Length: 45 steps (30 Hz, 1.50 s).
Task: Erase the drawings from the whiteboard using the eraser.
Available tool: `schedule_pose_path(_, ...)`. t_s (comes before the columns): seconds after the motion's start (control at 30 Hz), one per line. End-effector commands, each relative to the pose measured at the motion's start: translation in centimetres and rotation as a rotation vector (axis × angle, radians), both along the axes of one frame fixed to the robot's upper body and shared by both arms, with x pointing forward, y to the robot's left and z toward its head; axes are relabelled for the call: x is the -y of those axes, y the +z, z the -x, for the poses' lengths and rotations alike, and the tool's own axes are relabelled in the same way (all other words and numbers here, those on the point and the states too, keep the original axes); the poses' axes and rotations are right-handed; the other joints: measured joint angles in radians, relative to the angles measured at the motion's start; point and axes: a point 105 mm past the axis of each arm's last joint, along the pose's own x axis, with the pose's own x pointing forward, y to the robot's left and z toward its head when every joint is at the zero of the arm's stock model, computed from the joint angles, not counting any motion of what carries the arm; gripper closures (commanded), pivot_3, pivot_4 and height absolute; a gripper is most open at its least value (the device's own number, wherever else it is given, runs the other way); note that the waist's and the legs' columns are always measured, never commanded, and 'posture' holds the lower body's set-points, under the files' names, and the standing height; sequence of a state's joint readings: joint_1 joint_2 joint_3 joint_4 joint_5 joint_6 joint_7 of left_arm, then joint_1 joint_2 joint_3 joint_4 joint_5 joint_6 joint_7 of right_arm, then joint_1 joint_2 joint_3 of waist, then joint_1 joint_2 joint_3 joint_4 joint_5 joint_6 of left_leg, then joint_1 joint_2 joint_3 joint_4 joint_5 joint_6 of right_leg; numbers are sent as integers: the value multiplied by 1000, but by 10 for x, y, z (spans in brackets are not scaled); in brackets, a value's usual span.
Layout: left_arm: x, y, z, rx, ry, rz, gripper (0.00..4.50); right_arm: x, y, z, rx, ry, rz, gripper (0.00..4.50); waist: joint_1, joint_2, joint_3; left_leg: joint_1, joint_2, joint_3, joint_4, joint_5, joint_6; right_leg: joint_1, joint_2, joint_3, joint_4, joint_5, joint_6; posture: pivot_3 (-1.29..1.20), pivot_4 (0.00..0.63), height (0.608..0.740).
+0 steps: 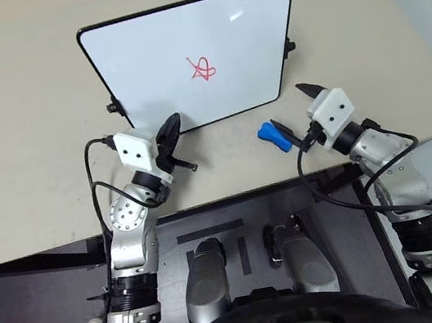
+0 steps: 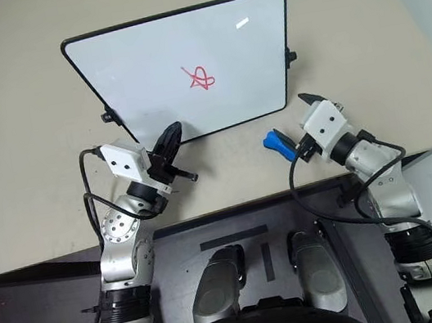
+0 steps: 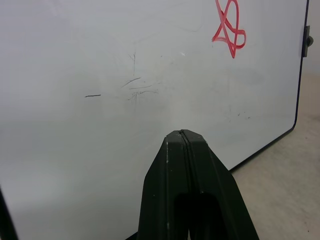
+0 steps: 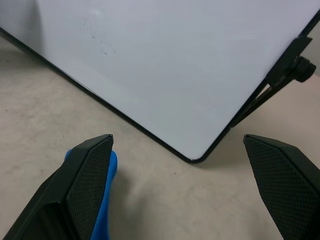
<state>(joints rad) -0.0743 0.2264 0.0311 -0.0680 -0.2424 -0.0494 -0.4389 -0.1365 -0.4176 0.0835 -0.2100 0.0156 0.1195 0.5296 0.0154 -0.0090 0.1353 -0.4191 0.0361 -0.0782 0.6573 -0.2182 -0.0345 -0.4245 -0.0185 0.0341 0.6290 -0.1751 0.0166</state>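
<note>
Plainly the right gripper (image 1: 292, 116) stands with its two black fingers spread wide and nothing between them, one fingertip (image 4: 95, 150) just beside the blue eraser (image 1: 275, 137), which lies on the beige table (image 1: 18, 120) near the lower right corner of the whiteboard (image 1: 157, 55). The left gripper (image 1: 169, 128) has its fingers pressed together, empty, with their tip close to the board's near edge. The red drawings (image 1: 202, 68) sit about mid-board, untouched, so the step in hand looks to be the pick-up of the eraser, with no wiping yet begun. Next, I judge, the right hand must shift sideways so the eraser comes between the fingers, lower, and close on its narrow middle before it lifts toward the scribble. Whether the near fingertip touches the eraser I cannot tell. In the right wrist view most of the eraser is hidden behind that finger, and the board's far edges are cut off there. Faint grey marks show on the board in the left wrist view, too slight to read.
</note>
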Motion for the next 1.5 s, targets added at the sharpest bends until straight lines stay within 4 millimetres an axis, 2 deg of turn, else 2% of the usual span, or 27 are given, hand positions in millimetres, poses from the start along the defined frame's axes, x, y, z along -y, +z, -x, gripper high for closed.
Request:
schedule_pose_path(0.03,2,16,0,56,-15,5,4500,-3,12,4,50,7,-13,85,0,0,0,0,0,0,1,0,0,0,0,0,0,0,0,0,150,740)
schedule_pose_path(0.33,0,20,-7,67,-16,-4,4500,-8,11,7,46,16,-22,85,0,0,0,0,0,0,4,-2,1,1,0,0,0,0,1,0,150,740)
schedule_pose_path(0.53,2,18,-5,65,-18,-7,4500,-11,14,4,52,26,-20,85,1,0,0,0,0,0,4,-2,1,1,0,0,0,0,1,0,150,740)
schedule_pose_path(0.73,-3,17,-1,62,6,-8,4500,-11,4,7,15,62,18,85,0,0,0,-1,0,0,4,-3,1,1,0,0,0,-1,1,0,150,740)
schedule_pose_path(0.87,-5,16,6,57,21,-8,4500,-17,0,14,-42,128,19,85,0,0,0,-1,0,0,4,-4,1,1,0,0,-1,-2,3,0,150,740)
schedule_pose_path(0.9,-6,16,7,54,27,-7,4500,-18,1,16,-51,143,18,85,0,0,0,-1,0,0,4,-4,1,1,0,0,-1,-5,9,0,150,740)
schedule_pose_path(1.3,-3,6,15,20,37,13,4500,-26,-4,46,-213,268,-29,85,1,0,0,-1,-1,1,4,-4,1,2,1,1,-1,-7,11,0,150,740)
schedule_pose_path(1.5,2,5,14,20,23,20,4500,-26,-13,45,-250,267,-13,85,1,0,0,-1,-1,1,5,-4,1,3,1,1,-1,-8,12,0,150,740)
